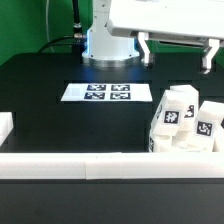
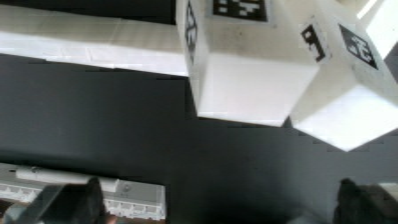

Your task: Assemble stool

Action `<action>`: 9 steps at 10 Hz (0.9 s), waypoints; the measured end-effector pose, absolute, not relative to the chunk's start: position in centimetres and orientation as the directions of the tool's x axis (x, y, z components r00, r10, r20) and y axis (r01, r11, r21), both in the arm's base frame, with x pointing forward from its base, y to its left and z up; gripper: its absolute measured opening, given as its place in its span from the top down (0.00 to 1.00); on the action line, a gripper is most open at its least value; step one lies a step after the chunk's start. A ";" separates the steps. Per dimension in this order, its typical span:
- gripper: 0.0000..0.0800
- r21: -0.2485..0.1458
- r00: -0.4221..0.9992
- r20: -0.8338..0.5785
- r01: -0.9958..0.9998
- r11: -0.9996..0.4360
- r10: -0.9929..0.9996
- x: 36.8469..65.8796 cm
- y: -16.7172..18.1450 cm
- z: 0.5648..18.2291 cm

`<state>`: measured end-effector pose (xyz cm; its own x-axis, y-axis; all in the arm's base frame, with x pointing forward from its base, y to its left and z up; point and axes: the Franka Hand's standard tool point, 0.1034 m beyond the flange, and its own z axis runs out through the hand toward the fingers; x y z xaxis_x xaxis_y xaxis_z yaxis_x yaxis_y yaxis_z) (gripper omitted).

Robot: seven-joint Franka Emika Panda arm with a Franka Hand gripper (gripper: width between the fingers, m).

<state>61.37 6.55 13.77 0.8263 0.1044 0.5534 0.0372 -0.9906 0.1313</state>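
Gripper (image 1: 177, 55) spread, empty | high above table | legs (image 1: 183, 120) well below it

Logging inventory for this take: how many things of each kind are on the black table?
White blocky tagged plastic stool parts: at least 3 clear, cluster may hide more
Flat white marker board: 1
Long white border rails: 2
Total: at least 6

Several white plastic blocky stool legs (image 2: 246, 70) (image 2: 347, 85) bearing black-and-white tags touch side by side on the black table (image 2: 107, 120).
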 end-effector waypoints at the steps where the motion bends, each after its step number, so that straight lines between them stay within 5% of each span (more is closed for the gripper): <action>1: 0.19 0.115 0.843 0.532 0.019 -0.993 0.078 61.1 5.4 13.7; 3: 0.19 0.098 0.845 0.527 0.040 -0.994 0.086 61.5 4.9 14.7; 6: 0.19 0.019 0.943 0.331 0.021 -1.000 0.026 61.1 5.0 14.0; 9: 0.19 -0.014 0.990 0.119 0.079 -0.997 0.077 60.6 5.3 13.8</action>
